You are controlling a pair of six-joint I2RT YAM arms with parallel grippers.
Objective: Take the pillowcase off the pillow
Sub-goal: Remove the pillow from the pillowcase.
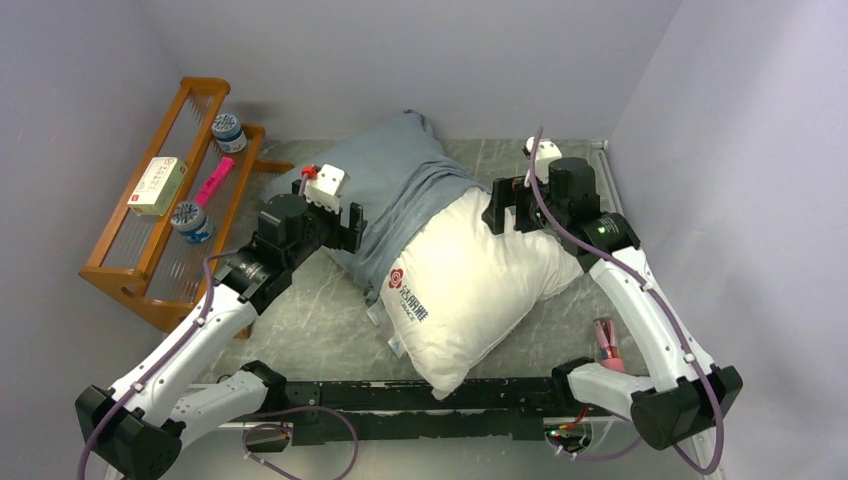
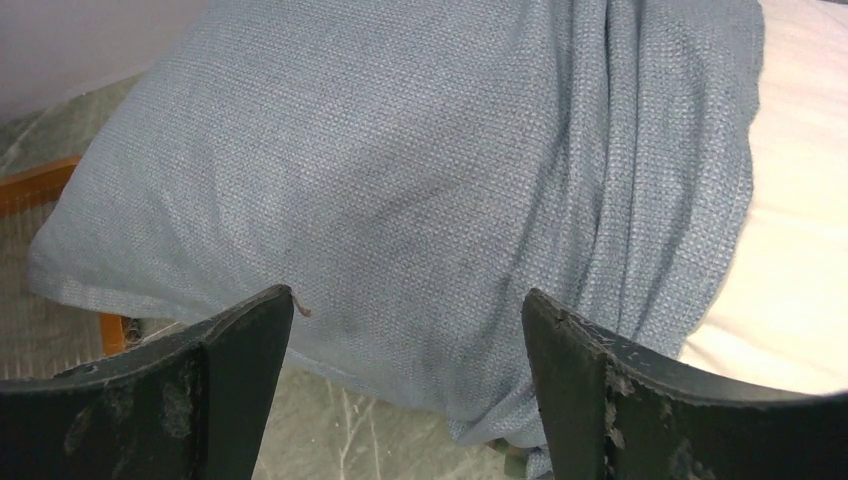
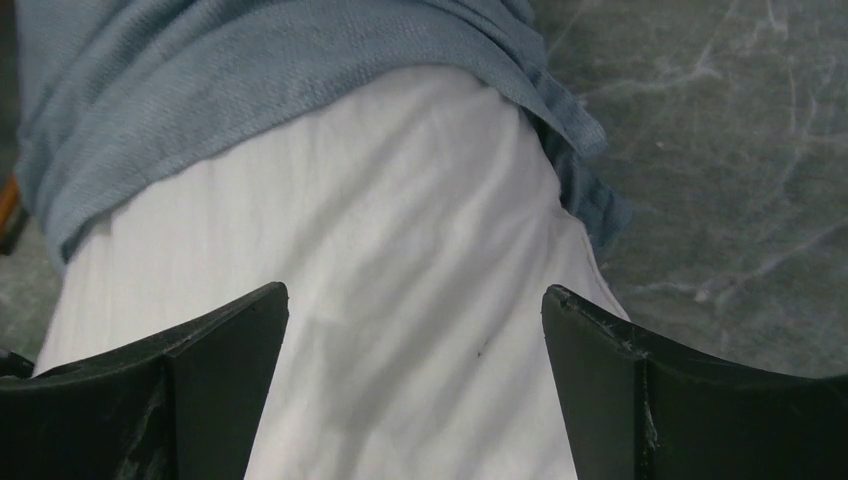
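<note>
The white pillow (image 1: 475, 285) with its red flower logo lies diagonally on the table, its near half bare. The grey-blue pillowcase (image 1: 400, 185) still covers its far end, bunched in folds at the pillow's middle. My left gripper (image 1: 345, 225) is open and empty, just left of the pillowcase's near edge; its view shows the grey-blue cloth (image 2: 400, 180) close in front of the jaws. My right gripper (image 1: 505, 212) is open and empty over the pillow's right side; its view shows white pillow (image 3: 400, 300) between the jaws and the pillowcase's hem (image 3: 250, 90) beyond.
A wooden rack (image 1: 165, 215) at the left holds two jars, a box and a pink item. A pink object (image 1: 607, 345) lies at the right near the table's edge. A black rail (image 1: 420, 395) runs along the near edge. Grey walls close in on three sides.
</note>
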